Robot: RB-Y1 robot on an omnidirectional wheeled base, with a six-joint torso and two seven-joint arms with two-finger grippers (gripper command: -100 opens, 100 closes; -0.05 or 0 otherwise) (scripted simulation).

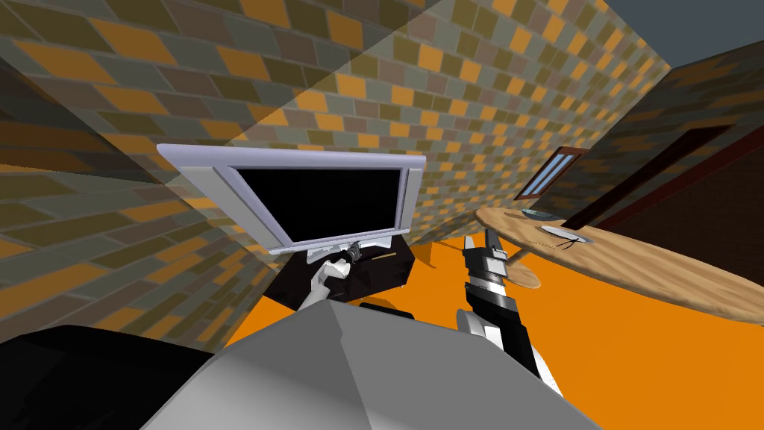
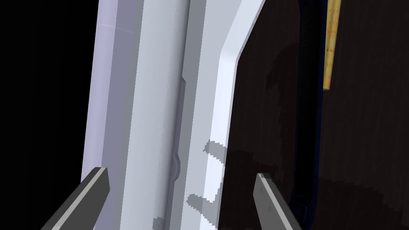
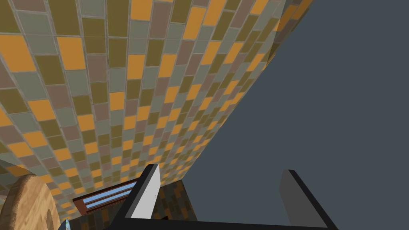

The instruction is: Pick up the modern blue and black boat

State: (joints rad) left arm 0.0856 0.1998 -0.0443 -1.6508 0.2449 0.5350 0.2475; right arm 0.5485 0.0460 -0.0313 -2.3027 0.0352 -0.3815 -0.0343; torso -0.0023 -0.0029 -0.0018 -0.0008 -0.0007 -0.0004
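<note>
Boat (image 2: 306, 100): a long, narrow, dark hull with a blue edge. It lies on the stand (image 2: 367, 159) at the foot of the TV (image 1: 321, 201), with a tan stick (image 2: 331, 44) beside it. Your left gripper (image 2: 181, 195) hangs under the TV, jaws released. They straddle the TV's foot, with the hull just outside one finger. Expect it to be light, stiff and probably slick. Pinch across the hull's narrow middle, not the thin stick. Right of the TV, your right gripper (image 3: 219, 195) is raised, released and empty.
</note>
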